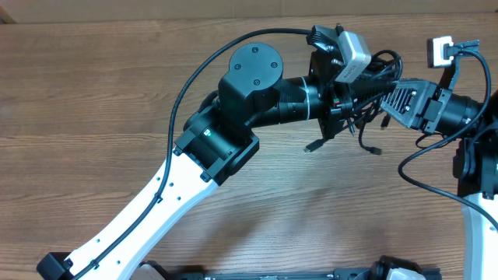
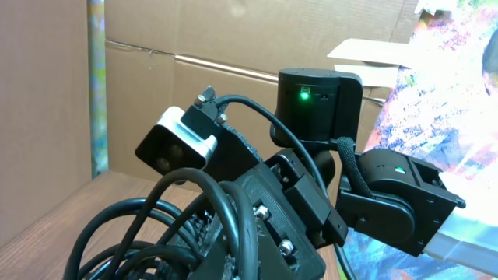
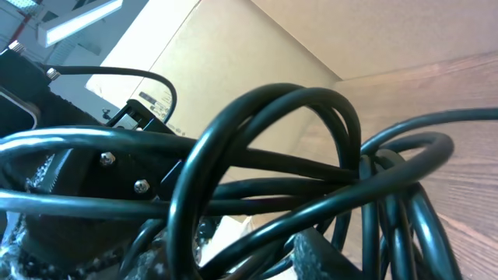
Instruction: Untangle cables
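The cables (image 1: 379, 68) are a bunch of thin black cords held up above the wooden table (image 1: 93, 117) between my two grippers at the upper right. Two plug ends (image 1: 311, 146) dangle below the bunch. My left gripper (image 1: 346, 101) is shut on the cables from the left. From the right, my right gripper (image 1: 387, 97) closes on the same bunch. In the left wrist view the cable loops (image 2: 156, 225) fill the bottom, in front of the right gripper's body (image 2: 264, 194). In the right wrist view the cables (image 3: 311, 101) cross between the right gripper's (image 3: 233, 257) fingers (image 3: 327, 257).
A cardboard wall (image 1: 156, 9) runs along the back of the table. The left arm (image 1: 249, 85) reaches diagonally from the bottom left. The right arm (image 1: 475, 148) stands at the right edge, with thick wires looping off both arms.
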### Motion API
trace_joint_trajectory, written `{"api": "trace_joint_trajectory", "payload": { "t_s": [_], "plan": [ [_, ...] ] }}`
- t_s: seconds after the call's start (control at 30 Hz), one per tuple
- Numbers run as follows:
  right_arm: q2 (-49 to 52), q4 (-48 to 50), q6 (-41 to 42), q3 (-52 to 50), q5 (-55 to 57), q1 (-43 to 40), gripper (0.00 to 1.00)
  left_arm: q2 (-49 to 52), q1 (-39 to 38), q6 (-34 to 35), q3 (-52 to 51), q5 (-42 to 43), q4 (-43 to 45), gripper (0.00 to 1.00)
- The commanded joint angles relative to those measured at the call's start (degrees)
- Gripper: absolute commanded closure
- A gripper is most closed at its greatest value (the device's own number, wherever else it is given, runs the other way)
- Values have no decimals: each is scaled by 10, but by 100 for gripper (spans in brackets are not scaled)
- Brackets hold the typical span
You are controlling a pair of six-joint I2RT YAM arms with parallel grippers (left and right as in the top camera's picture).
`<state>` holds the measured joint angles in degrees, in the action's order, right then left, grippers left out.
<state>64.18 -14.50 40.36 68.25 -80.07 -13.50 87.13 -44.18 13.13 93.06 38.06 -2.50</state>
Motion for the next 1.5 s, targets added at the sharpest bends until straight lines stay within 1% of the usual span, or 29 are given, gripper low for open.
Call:
{"api": "trace_joint_trajectory", "payload": {
  "t_s": [0.0,0.03,0.1,0.17,0.33,0.43,0.6,0.73,0.8,0.9,1.17,1.37,1.4,1.47],
  "plan": [
    [2,2,5,6,6,0,72,-2,-5,-16,9,2,-3,96],
    [2,2,5,6,6,0,75,-2,-5,-17,9,-2,-4,96],
    [2,2,5,6,6,0,85,-2,-5,-18,9,-13,-7,96],
    [2,2,5,6,5,0,96,-2,-5,-18,9,-23,-6,96],
    [2,2,5,6,0,-1,96,-2,-2,-20,9,-55,-7,96],
    [2,5,5,6,-13,-2,96,-2,8,-25,9,-55,-18,96],
    [2,48,4,6,-49,-2,96,-2,41,-28,9,-54,-55,96],
    [2,62,4,6,-51,-14,96,-2,66,-28,9,-13,-65,96],
    [2,62,4,6,-53,-28,96,-2,78,-28,9,22,-65,96],
    [2,62,4,6,-62,-55,96,-2,90,-28,9,51,-70,96],
    [2,63,15,6,-92,-112,96,-2,101,-29,9,59,-104,96],
    [2,63,15,6,-98,-130,95,-2,101,-68,9,63,-134,96],
    [2,63,15,6,-98,-130,92,-2,101,-85,9,74,-140,96],
    [2,63,15,6,-98,-130,90,-2,101,-147,9,123,-154,96]
  ]
}}
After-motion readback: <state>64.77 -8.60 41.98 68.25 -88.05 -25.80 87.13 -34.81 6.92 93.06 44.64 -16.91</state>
